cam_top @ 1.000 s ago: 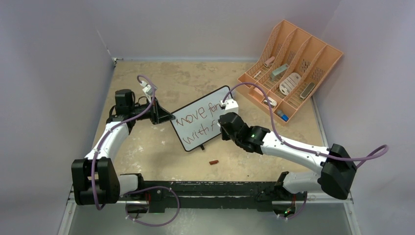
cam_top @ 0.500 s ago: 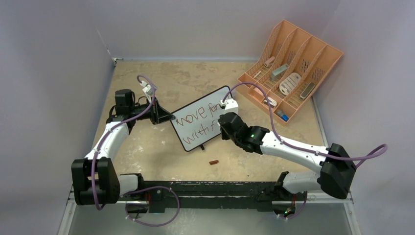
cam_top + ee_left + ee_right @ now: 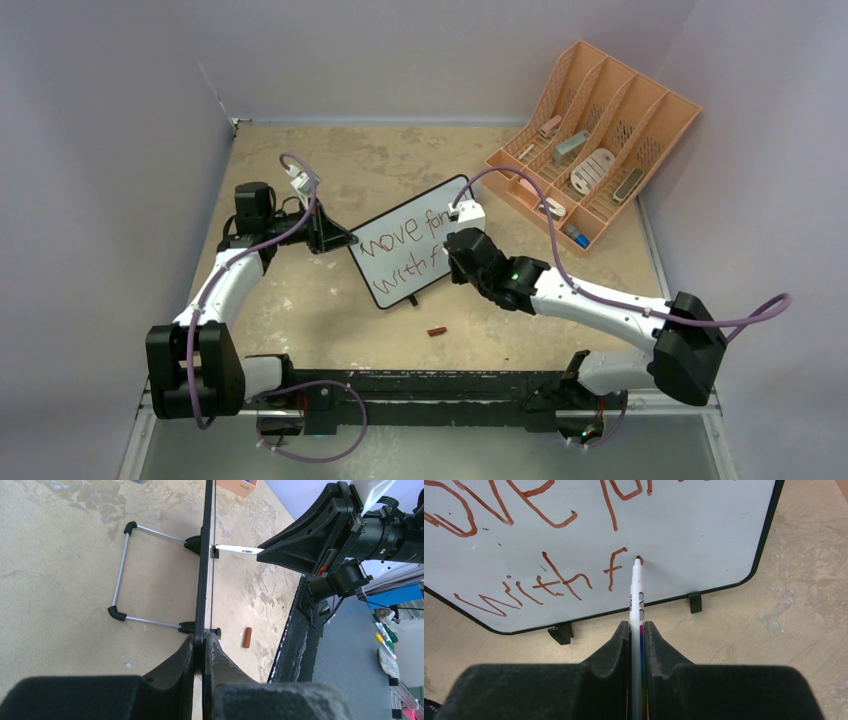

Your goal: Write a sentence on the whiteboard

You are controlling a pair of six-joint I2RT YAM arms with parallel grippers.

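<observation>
The whiteboard [image 3: 392, 268] stands propped on its wire stand [image 3: 120, 575] at mid-table, with "move for" and "with f" written on it in red-brown. My left gripper [image 3: 345, 240] is shut on the board's left edge, which the left wrist view shows edge-on [image 3: 202, 580] between the fingers [image 3: 203, 639]. On the right, my gripper [image 3: 637, 627] is shut on a white marker [image 3: 636, 597]. The marker's tip [image 3: 638, 560] touches the board [image 3: 704, 535] just right of the "f". From the top view that gripper [image 3: 452, 262] sits at the board's lower right.
A red-brown marker cap [image 3: 437, 331] lies on the table in front of the board, also in the left wrist view [image 3: 246, 637]. A peach slotted organizer [image 3: 640, 95] with small items stands at the back right. Walls close in the left and right sides.
The right arm has edged very slightly left toward the board. The left arm and the board have not moved.
</observation>
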